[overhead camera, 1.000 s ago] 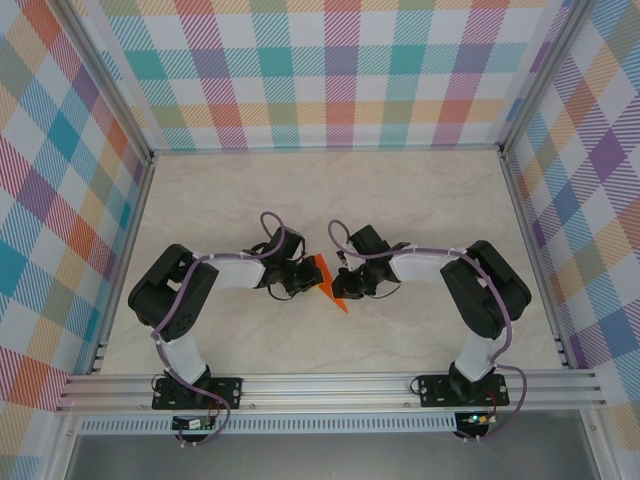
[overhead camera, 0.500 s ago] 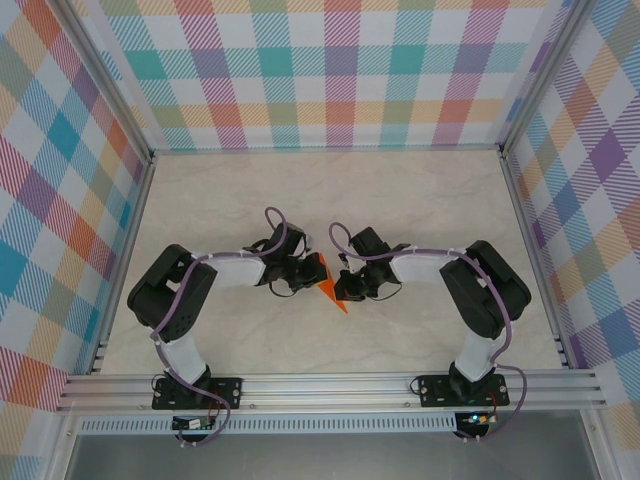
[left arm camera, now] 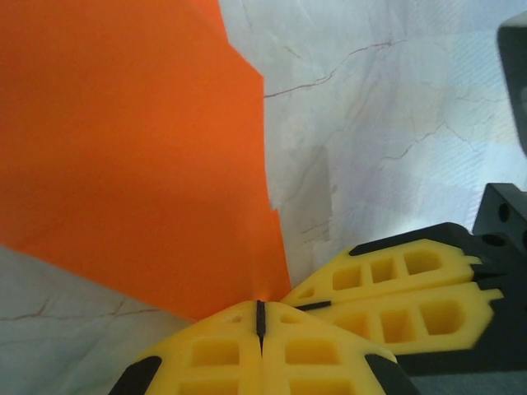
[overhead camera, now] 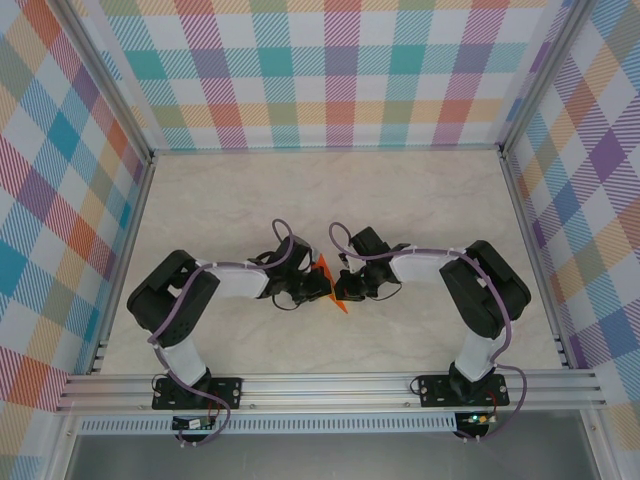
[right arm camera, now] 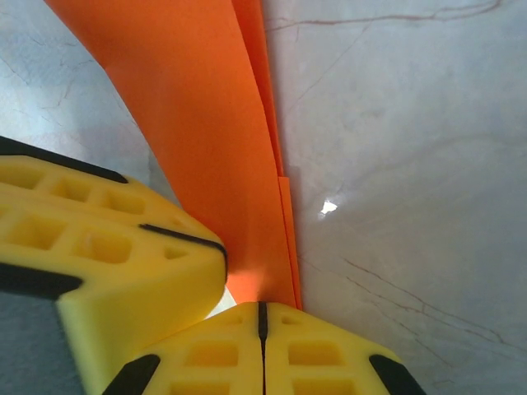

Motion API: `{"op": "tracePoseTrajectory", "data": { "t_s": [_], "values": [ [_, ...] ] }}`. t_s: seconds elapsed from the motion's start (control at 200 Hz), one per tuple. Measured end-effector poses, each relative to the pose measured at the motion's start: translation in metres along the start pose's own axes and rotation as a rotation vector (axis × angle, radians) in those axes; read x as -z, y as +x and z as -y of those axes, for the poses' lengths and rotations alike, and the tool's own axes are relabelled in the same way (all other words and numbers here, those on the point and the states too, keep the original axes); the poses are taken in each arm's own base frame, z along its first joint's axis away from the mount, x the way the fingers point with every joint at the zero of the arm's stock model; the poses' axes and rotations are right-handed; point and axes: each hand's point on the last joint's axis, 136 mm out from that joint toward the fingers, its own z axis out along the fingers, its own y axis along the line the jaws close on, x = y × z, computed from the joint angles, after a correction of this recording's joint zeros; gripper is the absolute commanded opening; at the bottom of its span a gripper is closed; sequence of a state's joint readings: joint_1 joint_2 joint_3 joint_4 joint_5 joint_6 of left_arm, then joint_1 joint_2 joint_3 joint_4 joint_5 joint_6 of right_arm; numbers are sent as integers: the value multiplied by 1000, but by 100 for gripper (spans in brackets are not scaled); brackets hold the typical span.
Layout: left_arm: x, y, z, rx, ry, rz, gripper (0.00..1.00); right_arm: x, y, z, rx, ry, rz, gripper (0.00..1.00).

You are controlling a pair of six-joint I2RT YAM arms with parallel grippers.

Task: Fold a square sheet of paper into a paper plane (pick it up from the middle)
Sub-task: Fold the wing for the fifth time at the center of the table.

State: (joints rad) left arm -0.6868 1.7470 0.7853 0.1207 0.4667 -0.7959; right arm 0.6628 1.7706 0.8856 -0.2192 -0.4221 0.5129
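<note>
Sliding rightward, left end effector (left arm camera: pixel 260 317) pinches folded paper (left arm camera: pixel 132 148).

Desk (overhead camera: pixel 420 200), middle of the near half: folded sheet of paper (overhead camera: pixel 323 270) sits between the two arm ends. Left pincer (overhead camera: pixel 312 287) is on its left side and right pincer (overhead camera: pixel 343 290) on its right. The two are just beside each other, tips facing inward, each closed on the sheet's edge. The sheet's point juts toward the near edge, in front of both pincers. Arm bases stand well apart at the near edge, left and right. Walls stand behind and on both sides of the desk.
</note>
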Motion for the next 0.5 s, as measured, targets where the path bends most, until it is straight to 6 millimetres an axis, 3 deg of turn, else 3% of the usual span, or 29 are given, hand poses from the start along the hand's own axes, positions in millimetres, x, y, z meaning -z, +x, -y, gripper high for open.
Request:
{"op": "tracePoseTrajectory", "data": {
  "t_s": [0.5],
  "values": [
    [-4, -1, -5, 8, -11, 2, 0, 7, 0, -5, 7, -7, 9, 7]
  ]
}}
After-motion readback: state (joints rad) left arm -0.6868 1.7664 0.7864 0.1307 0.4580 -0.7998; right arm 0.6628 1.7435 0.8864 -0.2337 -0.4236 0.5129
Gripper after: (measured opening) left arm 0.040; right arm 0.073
